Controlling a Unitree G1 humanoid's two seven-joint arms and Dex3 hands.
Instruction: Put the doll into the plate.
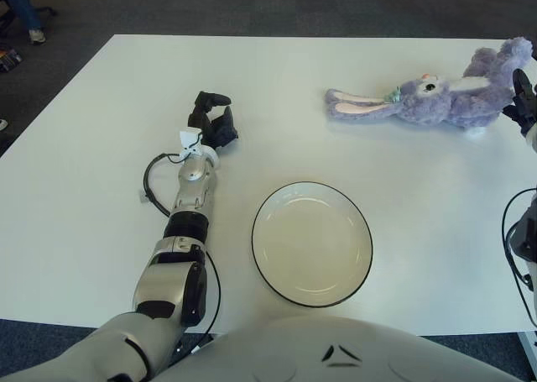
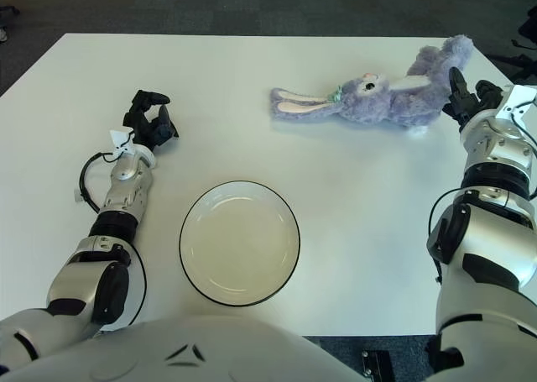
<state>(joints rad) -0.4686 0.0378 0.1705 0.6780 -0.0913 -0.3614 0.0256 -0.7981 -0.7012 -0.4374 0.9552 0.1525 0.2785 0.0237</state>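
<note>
At the far right of the white counter (image 2: 352, 197), purple bunny doll (image 2: 382, 96) lies on its side, ears pointing left, rear end against the right robot hand (image 2: 460, 92), whose dark fingers are spread open at the doll's back end. Plate (image 2: 239, 242) sits near front edge, well apart from the doll. Left robot hand (image 1: 212, 120) left of plate, fingers curled, holding nothing

The white tabletop (image 1: 101, 189) fills most of the view, its far edge running straight across and its corners sharp. Beyond that edge lies dark carpet (image 1: 277, 4). Off the far-left corner a person's leg and shoe (image 1: 29, 21) show (only partly in view), on the carpet.
</note>
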